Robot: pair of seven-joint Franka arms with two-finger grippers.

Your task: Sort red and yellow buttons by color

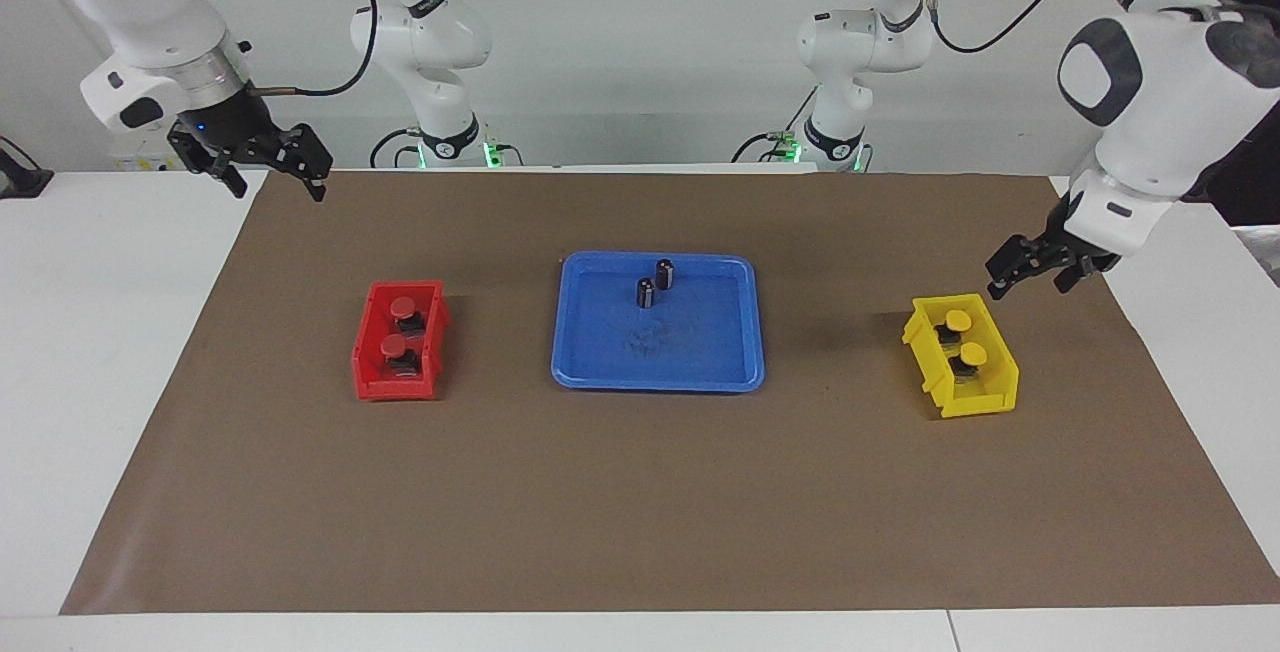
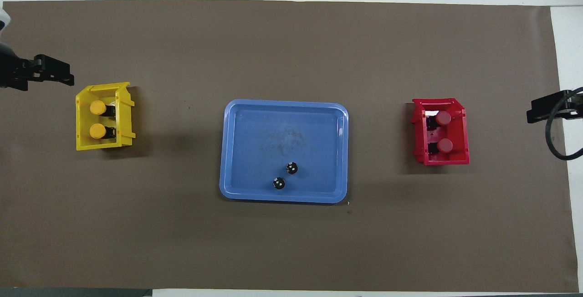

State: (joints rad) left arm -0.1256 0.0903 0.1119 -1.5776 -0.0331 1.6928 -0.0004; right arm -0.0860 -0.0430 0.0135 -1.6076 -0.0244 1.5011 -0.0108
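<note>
While raised, left fingers [image 1: 1030, 270] spread, empty | right fingers [image 1: 268, 170] spread, empty

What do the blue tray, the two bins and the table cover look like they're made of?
Blue tray: likely moulded plastic, smooth with a slight sheen, rounded rim, scuffed floor. Red bin and yellow bin: probably rigid plastic, uniform bright colour with ribbed walls. Table cover: matte brown sheet, paper or thin mat; the look doesn't settle which.
</note>
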